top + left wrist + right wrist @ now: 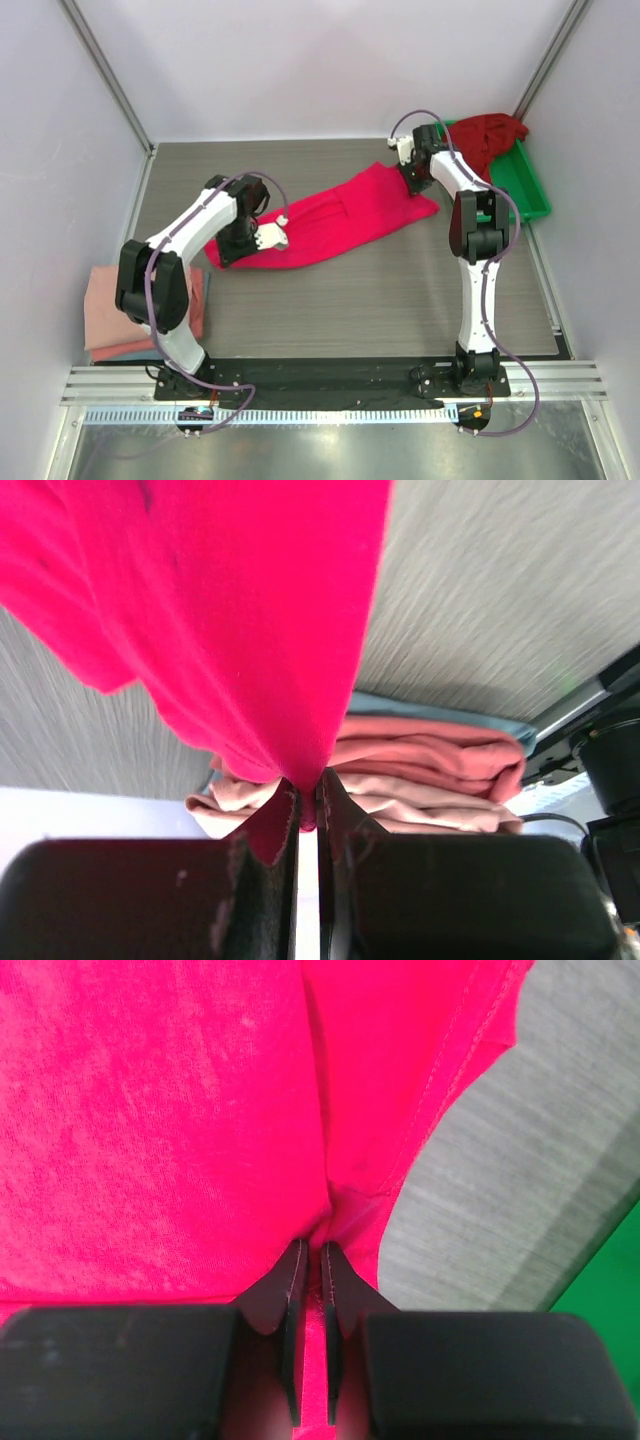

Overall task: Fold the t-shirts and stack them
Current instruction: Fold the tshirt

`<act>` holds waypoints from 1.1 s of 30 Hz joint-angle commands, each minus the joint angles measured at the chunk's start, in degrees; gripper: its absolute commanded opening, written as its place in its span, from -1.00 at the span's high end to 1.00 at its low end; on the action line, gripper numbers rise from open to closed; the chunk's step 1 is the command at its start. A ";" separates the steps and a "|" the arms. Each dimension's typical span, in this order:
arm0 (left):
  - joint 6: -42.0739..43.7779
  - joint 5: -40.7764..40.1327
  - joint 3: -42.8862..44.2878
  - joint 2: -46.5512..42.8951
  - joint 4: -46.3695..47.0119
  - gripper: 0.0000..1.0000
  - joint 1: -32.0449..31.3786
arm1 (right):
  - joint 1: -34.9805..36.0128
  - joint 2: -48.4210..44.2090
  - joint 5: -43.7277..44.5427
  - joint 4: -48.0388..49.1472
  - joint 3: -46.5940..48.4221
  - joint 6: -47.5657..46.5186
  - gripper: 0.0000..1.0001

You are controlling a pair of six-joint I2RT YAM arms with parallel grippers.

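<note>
Tabletop (380,300): pink-red tee (340,215) diag., near-L/far-R

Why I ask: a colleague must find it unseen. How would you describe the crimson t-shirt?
At the far right corner of the table sits a green tray. The crimson t-shirt lies crumpled in it, darker than the bright pinkish-red t-shirt stretched mid-table.

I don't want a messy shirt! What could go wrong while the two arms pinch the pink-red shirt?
The left fingers and right fingers each pinch just a small bit of the pink-red shirt, so it might slip out. The shirt lies stretched diagonally between them, so the fold could come out crooked. The crimson shirt heaped in the green tray sits close to the right arm and might get snagged.
</note>
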 commanded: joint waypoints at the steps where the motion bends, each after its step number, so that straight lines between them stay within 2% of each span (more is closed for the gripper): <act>1: 0.50 3.28 -0.88 -4.99 -19.53 0.96 -3.21 | 0.37 5.15 0.04 -2.83 5.53 -1.66 0.77; 6: -1.44 4.94 -5.09 -8.78 -19.44 0.95 -15.33 | 1.77 12.61 -1.28 -4.33 17.32 -1.22 0.77; 10: -3.63 15.10 -3.79 -4.92 -19.44 0.92 -22.89 | 4.41 20.50 -1.63 -4.24 30.92 -2.45 0.68; 13: -6.00 22.05 -0.73 0.26 -19.35 0.93 -28.95 | 6.87 24.57 -1.63 -2.58 36.92 -2.89 0.66; 17: -8.55 27.87 4.29 6.06 -16.73 0.93 -34.32 | 10.38 25.11 -1.72 7.68 34.66 -3.94 0.63; 19: -9.00 29.81 6.31 9.48 -15.93 0.93 -36.25 | 11.53 26.07 -1.72 9.81 36.05 -4.47 0.60; 28: -12.34 36.32 17.92 18.90 -11.44 0.91 -40.22 | 14.08 29.06 -3.21 25.72 36.77 -1.84 0.51; 29: -12.78 36.41 19.23 19.78 -11.09 0.84 -40.39 | 14.26 29.50 -3.21 27.99 37.03 -1.31 0.50; 30: -13.65 36.94 21.42 21.09 -10.83 0.65 -40.40 | 14.26 29.85 -3.48 29.06 37.47 -0.61 0.50; 32: -14.27 38.17 24.59 22.07 -10.39 0.51 -40.40 | 13.73 29.42 -3.83 32.74 37.47 4.02 0.35; 33: -15.06 38.61 28.61 22.68 -10.30 0.29 -40.48 | 13.56 28.81 -3.22 33.46 37.56 5.79 0.28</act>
